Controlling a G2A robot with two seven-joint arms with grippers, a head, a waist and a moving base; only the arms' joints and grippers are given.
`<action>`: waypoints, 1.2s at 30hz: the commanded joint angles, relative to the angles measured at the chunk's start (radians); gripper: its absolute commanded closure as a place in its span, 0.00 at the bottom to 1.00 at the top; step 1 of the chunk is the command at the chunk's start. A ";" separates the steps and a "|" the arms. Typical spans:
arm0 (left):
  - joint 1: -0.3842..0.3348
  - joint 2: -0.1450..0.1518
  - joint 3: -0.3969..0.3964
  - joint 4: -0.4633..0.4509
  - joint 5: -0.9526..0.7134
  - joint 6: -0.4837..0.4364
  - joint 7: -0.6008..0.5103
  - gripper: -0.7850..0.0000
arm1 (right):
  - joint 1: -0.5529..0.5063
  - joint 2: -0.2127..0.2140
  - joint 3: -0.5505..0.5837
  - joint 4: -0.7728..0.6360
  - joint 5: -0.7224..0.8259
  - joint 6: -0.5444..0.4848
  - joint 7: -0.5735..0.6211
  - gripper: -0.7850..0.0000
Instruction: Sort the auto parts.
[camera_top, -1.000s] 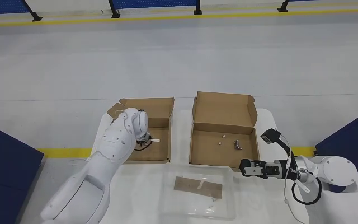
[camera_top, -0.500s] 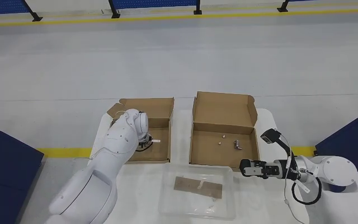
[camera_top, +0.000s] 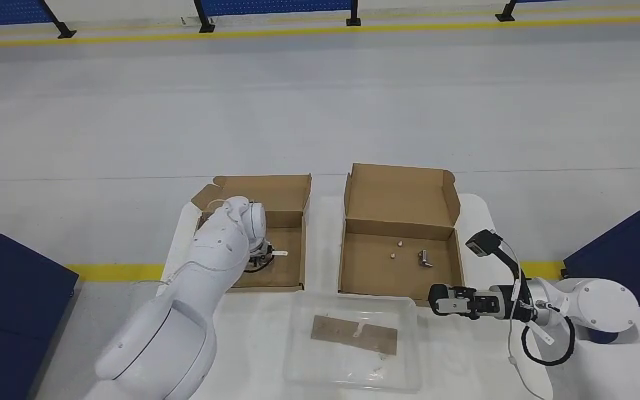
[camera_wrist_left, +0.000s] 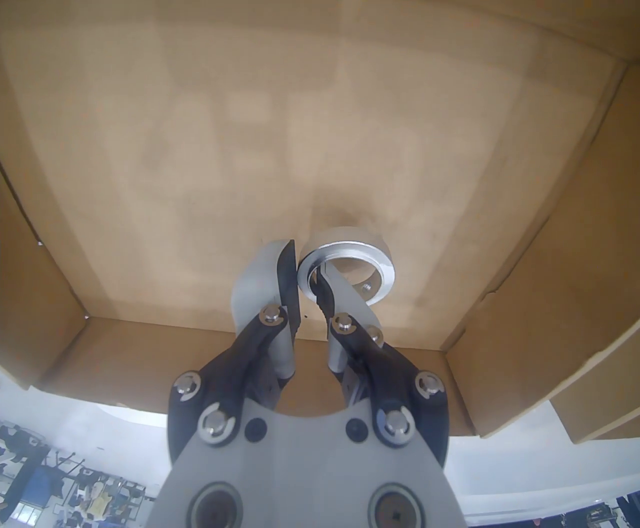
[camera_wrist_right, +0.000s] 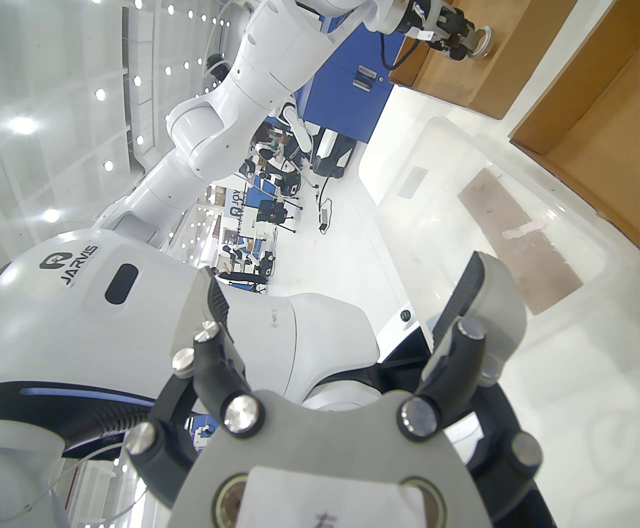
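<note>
My left gripper (camera_wrist_left: 306, 285) is inside the left cardboard box (camera_top: 285, 187), shut on the wall of a silver metal ring (camera_wrist_left: 372, 260), one finger outside it and one inside. The ring sits just above or on the box floor. From above, the left gripper (camera_top: 262, 257) is over the middle of that box. The right wrist view catches the same ring (camera_wrist_right: 484, 36) far off. My right gripper (camera_top: 437, 300) stands open and empty beside the right end of the clear plastic tray (camera_top: 405, 375); its fingers (camera_wrist_right: 472, 285) are spread wide.
The right cardboard box (camera_top: 400, 200) holds a small metal part (camera_top: 425, 258) and two tiny pale pieces (camera_top: 398, 243). A brown card (camera_top: 353, 333) lies in the clear tray in front of both boxes. Both box lids stand open at the far side.
The left arm has swung and settled lower into the left box, its gripper shifting slightly. The right arm has not moved.
</note>
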 joint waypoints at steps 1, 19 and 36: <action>-0.002 -0.003 -0.001 0.006 -0.002 -0.001 0.000 0.89 | 0.000 0.000 0.000 0.000 0.000 0.000 0.000 0.00; -0.038 0.006 -0.029 0.022 -0.019 -0.071 0.027 0.00 | 0.000 0.000 0.000 0.000 0.000 0.000 0.000 0.00; -0.023 0.078 -0.104 -0.113 -0.077 -0.298 0.002 0.00 | 0.000 0.000 0.000 0.000 0.000 0.000 0.000 0.00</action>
